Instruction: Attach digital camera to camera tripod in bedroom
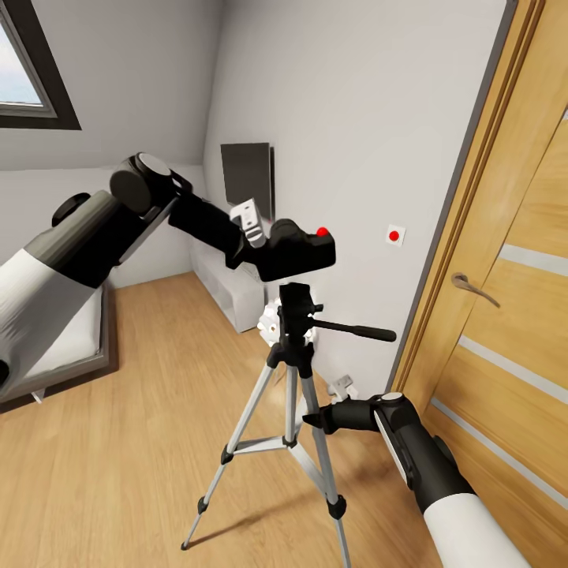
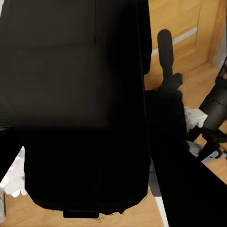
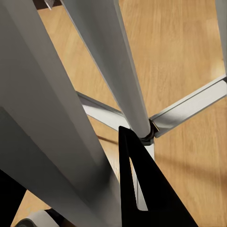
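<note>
Black camera (image 1: 298, 248) sits clamped in the left gripper (image 1: 264, 244), just above the tripod (image 1: 293, 315) head. Right gripper (image 1: 312, 418) is against a leg; its wrist view shows silver legs close up, jaw state unclear.

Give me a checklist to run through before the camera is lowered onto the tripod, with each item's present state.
1. Small black boxy digital camera with a red dot held at the left gripper: ok, though the grip itself is hidden.
2. Camera above the black head of the silver-legged camera tripod: ok, just above in the head view.
3. Camera seated on the head: not ok, a slight gap shows.
4. Camera level: not ok, it looks slightly tilted.
5. Right gripper steadying a tripod leg: cannot tell; it is at the legs, contact unclear.
6. Long black pan handle clear of the camera: ok, it sticks out toward the wooden door.
</note>
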### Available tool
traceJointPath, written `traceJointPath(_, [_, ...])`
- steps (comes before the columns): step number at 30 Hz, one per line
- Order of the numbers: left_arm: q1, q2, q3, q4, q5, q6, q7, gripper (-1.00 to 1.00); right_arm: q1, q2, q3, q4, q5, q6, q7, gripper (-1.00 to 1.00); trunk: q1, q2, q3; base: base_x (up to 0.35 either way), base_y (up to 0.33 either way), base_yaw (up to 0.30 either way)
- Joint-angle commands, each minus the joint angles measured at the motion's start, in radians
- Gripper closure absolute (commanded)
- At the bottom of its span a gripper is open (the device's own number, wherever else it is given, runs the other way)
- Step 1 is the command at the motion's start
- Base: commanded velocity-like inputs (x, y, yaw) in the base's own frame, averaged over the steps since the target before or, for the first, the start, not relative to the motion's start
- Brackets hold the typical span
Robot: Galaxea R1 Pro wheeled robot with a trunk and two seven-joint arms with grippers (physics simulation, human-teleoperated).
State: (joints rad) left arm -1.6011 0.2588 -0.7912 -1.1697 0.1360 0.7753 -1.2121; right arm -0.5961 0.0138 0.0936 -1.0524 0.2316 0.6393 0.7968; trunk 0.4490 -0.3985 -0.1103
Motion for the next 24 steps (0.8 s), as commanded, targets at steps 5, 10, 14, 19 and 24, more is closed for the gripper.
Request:
traceJointPath(5, [-0.029, 0.002, 0.009, -0.028, 0.025, 0.007, -0.001, 1.0, 0.0, -0.003, -0.001, 0.004, 0.013, 0.004, 0.008, 1.0, 0.001, -0.002, -0.003, 0.0, 0.0, 0.0])
traceJointPath(10, [-0.029, 0.003, 0.031, -0.048, 0.065, 0.009, 0.005, 1.0, 0.0, -0.006, 0.0, 0.004, 0.005, 0.005, 0.008, 1.0, 0.001, -0.002, -0.003, 0.0, 0.0, 0.0])
traceJointPath(14, [-0.029, 0.003, 0.038, -0.052, 0.095, 0.01, 0.007, 1.0, 0.0, -0.007, 0.0, 0.003, 0.004, 0.005, 0.009, 1.0, 0.001, -0.002, -0.003, 0.0, 0.0, 0.0])
traceJointPath(19, [-0.029, 0.004, 0.039, -0.054, 0.133, 0.01, 0.008, 1.0, 0.0, -0.008, 0.0, 0.003, 0.003, 0.005, 0.009, 1.0, 0.001, -0.002, -0.003, 0.0, 0.0, 0.0])
traceJointPath(24, [-0.029, 0.005, 0.038, -0.054, 0.138, 0.012, 0.008, 1.0, 0.0, -0.008, 0.0, 0.003, 0.001, 0.004, 0.007, 1.0, 0.001, -0.002, -0.003, 0.0, 0.0, 0.0])
